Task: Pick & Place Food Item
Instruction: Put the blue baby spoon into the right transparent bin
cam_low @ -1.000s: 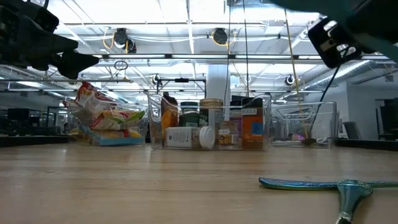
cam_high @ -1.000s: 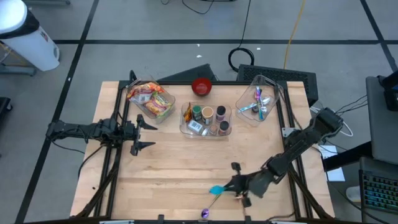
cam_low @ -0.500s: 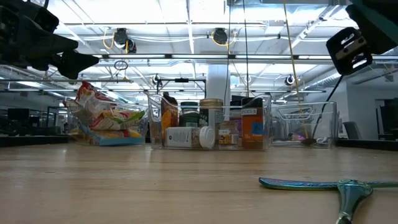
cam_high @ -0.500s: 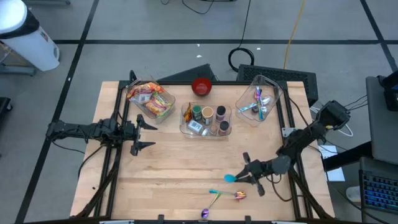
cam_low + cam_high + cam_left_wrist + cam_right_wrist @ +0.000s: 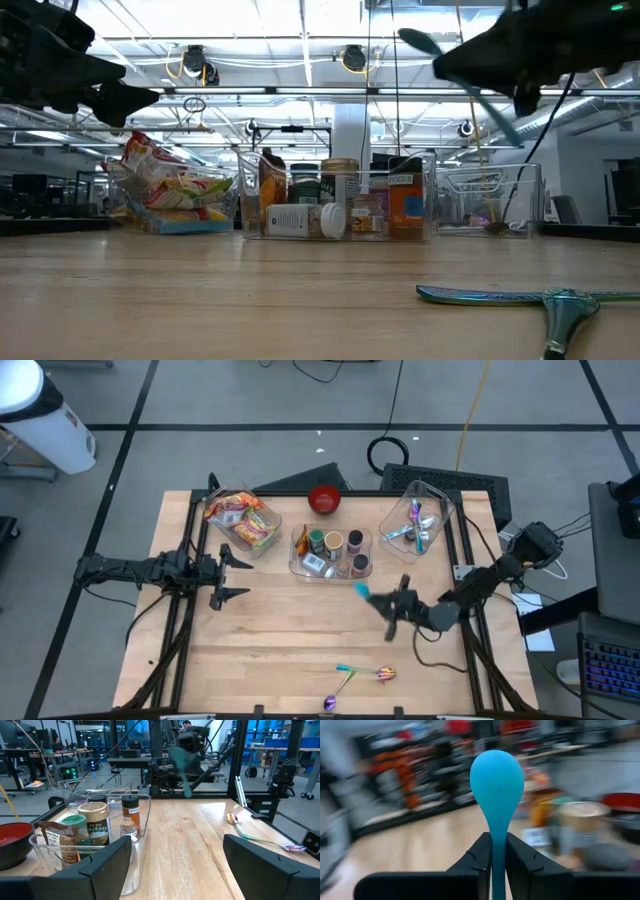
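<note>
**Blue spoon lifted and swung toward the bins**

Carried up from the bench's (image 5: 270, 630) near edge since the earlier frame, now mid-bench beside the jar bin (image 5: 331, 552): blue spoon (image 5: 363, 590), pinched by its handle in the closed right end effector (image 5: 398, 603). Left end effector (image 5: 232, 574) parked at the left side, fingers spread wide, holding nothing. Pick apparently done; placing yet to come. Another spoon (image 5: 365, 676) left lying near the front edge.

Far edge: blocked by clear snack bin (image 5: 243, 520), clear jar bin (image 5: 331, 552), clear utensil bin (image 5: 417, 520).
Centre of wooden table (image 5: 280, 630): bare, passable.
Near edge: two metallic spoons (image 5: 357, 678).
</note>
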Controlling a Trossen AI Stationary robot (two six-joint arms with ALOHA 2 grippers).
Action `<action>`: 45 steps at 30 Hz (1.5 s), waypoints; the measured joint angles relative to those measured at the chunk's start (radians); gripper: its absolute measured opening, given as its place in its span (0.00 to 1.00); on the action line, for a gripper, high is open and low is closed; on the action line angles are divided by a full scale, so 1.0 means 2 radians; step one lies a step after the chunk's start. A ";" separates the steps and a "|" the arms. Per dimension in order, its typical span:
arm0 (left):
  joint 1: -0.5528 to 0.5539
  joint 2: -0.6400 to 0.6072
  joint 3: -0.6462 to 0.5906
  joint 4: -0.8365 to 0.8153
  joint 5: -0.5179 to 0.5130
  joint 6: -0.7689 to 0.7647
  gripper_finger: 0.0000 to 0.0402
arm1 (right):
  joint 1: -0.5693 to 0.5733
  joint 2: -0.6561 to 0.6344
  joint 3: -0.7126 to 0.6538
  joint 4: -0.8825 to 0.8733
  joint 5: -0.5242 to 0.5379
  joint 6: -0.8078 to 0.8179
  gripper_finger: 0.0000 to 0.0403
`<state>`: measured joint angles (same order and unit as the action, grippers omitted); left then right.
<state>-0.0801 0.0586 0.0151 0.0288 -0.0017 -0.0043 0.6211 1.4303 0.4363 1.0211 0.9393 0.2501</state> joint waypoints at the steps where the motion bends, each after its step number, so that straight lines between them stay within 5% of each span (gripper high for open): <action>1: 0.000 0.000 0.000 0.000 0.000 0.000 0.81 | -0.009 0.000 0.002 0.000 0.022 0.006 0.06; 4: 0.000 0.000 0.000 0.000 0.000 0.000 0.81 | -0.040 0.000 0.009 0.000 0.036 0.008 0.06; 13: 0.000 0.000 0.000 0.000 0.000 0.000 0.81 | -0.165 0.000 0.015 0.060 -0.103 -0.096 0.07; 17: 0.000 0.000 0.000 0.000 0.000 0.000 0.81 | -0.223 -0.021 0.018 0.067 -0.054 -0.077 0.07; 20: 0.000 0.000 0.000 0.000 0.000 0.000 0.81 | -0.252 -0.060 0.027 0.004 0.026 -0.094 0.06; 24: 0.000 0.000 0.000 0.000 0.000 0.000 0.81 | -0.296 -0.121 0.052 -0.145 0.069 -0.066 0.06; 34: 0.000 0.000 0.000 0.000 0.000 0.000 0.81 | -0.507 -0.204 0.068 -0.490 -0.067 0.181 0.06; 45: 0.000 0.000 0.000 0.000 0.000 0.000 0.81 | -0.571 -0.183 0.046 -0.567 -0.102 0.223 0.08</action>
<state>-0.0799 0.0586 0.0151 0.0284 -0.0017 -0.0040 -0.5199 1.0641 0.5289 -0.1132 0.7355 0.6964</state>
